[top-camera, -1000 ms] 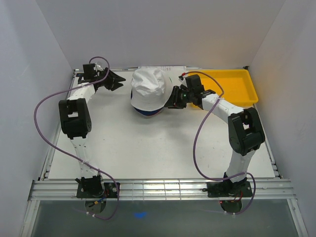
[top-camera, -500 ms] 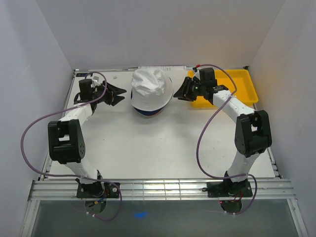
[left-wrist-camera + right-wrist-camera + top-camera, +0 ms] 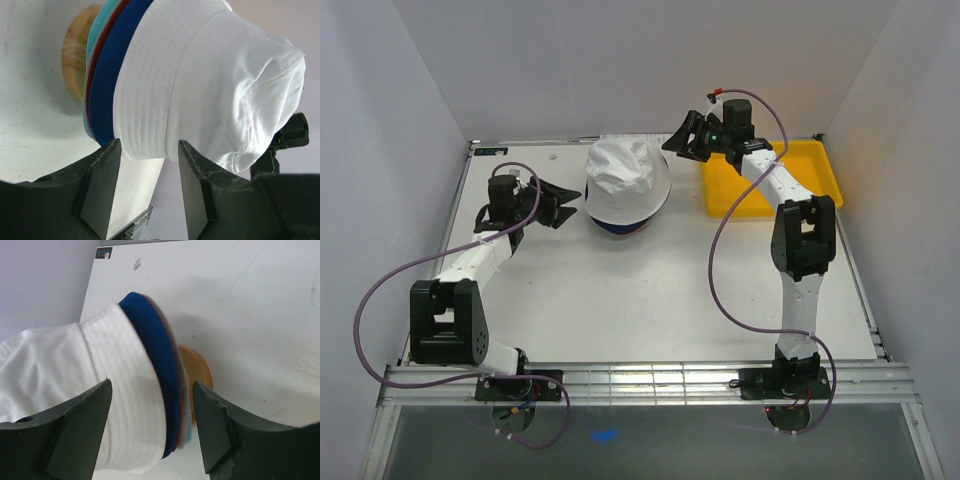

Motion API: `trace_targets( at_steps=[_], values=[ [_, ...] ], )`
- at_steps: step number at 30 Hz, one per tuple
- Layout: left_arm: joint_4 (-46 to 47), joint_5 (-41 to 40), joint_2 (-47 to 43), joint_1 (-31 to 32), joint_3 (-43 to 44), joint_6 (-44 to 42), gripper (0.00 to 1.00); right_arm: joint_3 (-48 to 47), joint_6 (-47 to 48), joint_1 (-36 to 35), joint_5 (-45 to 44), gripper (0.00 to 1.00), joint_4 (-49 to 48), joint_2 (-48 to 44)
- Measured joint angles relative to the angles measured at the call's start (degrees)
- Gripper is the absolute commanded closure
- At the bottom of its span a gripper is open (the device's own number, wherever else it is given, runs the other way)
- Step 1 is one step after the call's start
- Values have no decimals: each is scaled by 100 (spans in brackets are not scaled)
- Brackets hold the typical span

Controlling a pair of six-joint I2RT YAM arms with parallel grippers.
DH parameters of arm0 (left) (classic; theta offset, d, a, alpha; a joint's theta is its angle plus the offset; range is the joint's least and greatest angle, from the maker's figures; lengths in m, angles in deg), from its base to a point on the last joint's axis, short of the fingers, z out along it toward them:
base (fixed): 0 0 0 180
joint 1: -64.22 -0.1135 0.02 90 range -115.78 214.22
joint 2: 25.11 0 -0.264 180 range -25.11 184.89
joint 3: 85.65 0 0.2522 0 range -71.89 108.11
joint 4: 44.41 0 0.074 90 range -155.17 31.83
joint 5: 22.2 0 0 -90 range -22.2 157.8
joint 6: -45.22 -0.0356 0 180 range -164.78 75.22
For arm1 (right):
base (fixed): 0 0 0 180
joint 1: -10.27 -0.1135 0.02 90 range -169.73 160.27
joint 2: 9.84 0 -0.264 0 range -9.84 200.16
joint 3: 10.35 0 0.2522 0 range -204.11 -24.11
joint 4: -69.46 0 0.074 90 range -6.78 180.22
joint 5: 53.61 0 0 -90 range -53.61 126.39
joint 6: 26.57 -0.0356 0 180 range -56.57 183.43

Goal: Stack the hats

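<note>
Top external view gives us the stack at the far middle of the white desk (image 3: 620, 310). A white fabric bucket hat (image 3: 627, 178) sits uppermost, and the brim of a navy blue fabric hat (image 3: 620, 229) peeps out beneath it. From the left wrist we see thin edges of a dark red hat (image 3: 88, 87) and a teal hat (image 3: 95, 40) under the navy brim, all resting on a round wooden stand (image 3: 74, 60).

Our left hand (image 3: 568, 203) lies just beside the stack's left side, fingers spread and gripping nothing; whether it touches the brim we cannot tell. Our right hand (image 3: 678, 138) is near the stack's far right, apart from it, fingers likewise spread and holding nothing. A yellow plastic tray (image 3: 820, 170) sits at the desk's far right corner.
</note>
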Motion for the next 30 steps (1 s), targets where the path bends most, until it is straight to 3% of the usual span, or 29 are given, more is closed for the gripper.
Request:
trace_targets(
  at_steps=[8, 21, 30],
  values=[
    [-57, -247, -9, 229, 0, 122, 41, -376, -435, 105, 380, 27, -592, 870],
    [-72, -391, 39, 391, 0, 258, 42, -820, -1123, 105, 603, 27, -1467, 1021],
    [-72, -426, 94, 437, 0, 271, 42, -903, -1316, 42, 673, 28, -1537, 1268]
  ],
)
